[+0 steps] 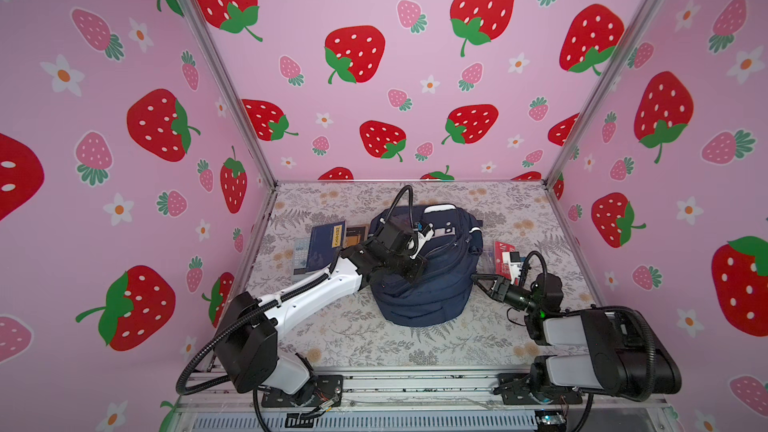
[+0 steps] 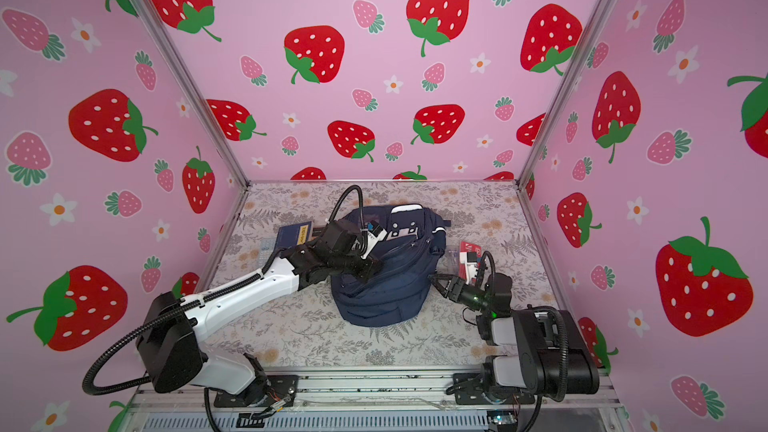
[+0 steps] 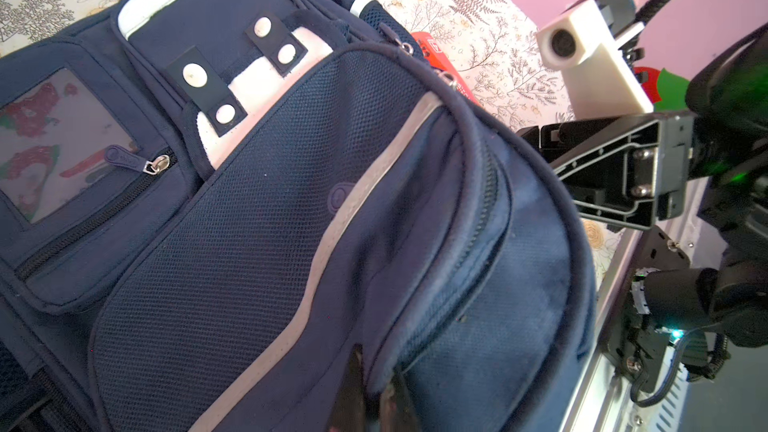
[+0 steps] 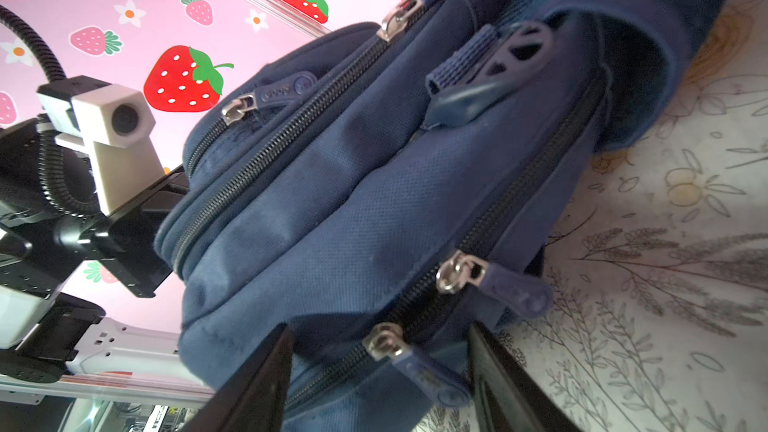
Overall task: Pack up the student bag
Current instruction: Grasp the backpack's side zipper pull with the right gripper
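Observation:
The student bag (image 1: 432,292) (image 2: 386,297), a navy backpack with silver stripes and a white top patch, lies in the middle of the floral table in both top views. My left gripper (image 3: 374,388) reaches over it from the left and is shut on a raised fold of its fabric beside a zip (image 3: 486,201). My right gripper (image 4: 380,351) is open at the bag's right side. Its two dark fingers (image 4: 257,384) straddle a blue zip pull (image 4: 419,367) without gripping it. A second zip pull (image 4: 498,284) sits just beyond on the same zip.
Books (image 1: 320,247) lie on the table left of the bag, partly under the left arm. A red and white pack (image 1: 505,259) lies to its right, behind the right gripper. Strawberry-print walls close in three sides, and a metal rail (image 1: 415,384) runs along the front.

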`<action>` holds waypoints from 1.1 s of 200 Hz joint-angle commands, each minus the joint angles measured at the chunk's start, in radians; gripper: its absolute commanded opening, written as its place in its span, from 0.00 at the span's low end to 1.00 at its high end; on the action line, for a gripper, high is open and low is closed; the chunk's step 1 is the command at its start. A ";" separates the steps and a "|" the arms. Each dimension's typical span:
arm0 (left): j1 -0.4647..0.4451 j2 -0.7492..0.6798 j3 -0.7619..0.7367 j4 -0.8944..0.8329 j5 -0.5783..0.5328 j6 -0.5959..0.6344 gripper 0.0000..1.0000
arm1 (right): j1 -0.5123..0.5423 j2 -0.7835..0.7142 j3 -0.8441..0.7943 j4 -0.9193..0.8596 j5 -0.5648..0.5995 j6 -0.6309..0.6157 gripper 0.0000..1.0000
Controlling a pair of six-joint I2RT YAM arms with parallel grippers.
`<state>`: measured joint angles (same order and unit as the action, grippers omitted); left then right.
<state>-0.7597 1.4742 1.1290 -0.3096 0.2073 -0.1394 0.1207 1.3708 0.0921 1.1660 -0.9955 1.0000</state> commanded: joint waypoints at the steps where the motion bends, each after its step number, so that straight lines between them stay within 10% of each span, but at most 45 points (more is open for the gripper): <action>1: 0.018 -0.038 0.010 0.087 0.020 -0.043 0.00 | 0.010 -0.030 0.005 0.042 -0.011 0.016 0.65; 220: 0.039 -0.041 0.006 0.102 0.037 -0.075 0.00 | 0.048 -0.154 0.058 -0.318 0.098 -0.121 0.13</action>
<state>-0.7319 1.4742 1.1240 -0.2867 0.2371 -0.1848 0.1638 1.2594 0.1078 0.9894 -0.9382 0.9489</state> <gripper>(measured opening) 0.075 0.126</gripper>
